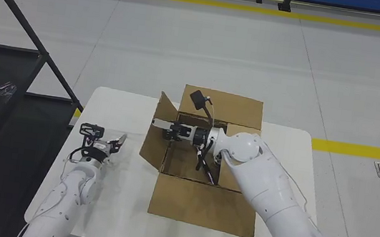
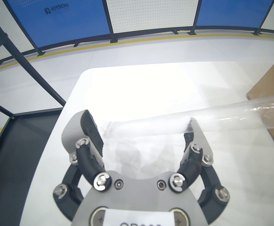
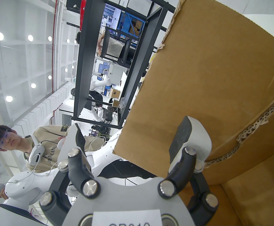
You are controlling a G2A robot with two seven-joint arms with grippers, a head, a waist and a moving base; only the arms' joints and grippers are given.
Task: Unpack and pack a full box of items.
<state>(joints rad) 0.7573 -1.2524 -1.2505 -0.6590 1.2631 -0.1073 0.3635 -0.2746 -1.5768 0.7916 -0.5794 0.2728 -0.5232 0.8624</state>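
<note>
Our left end effector (image 2: 140,119) hangs wide open over the white worktop (image 2: 128,89), the end of one clear plastic tube (image 2: 224,117) between its fingers. Our right end effector (image 3: 131,126), also open, sits at a side flap of the single brown cardboard box (image 1: 200,203), which stands open mid-worktop.

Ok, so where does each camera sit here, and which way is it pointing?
Top view: above the arms, looking down at the white table and the open cardboard box; both arms show, the left gripper over the table, the right gripper at the box's side flap.
Left wrist view: on the left wrist, facing out across the table; its open fingers frame a clear plastic wrap.
Right wrist view: on the right wrist, facing along the flap; its open fingers show.
Shared: all three views show the box.
</note>
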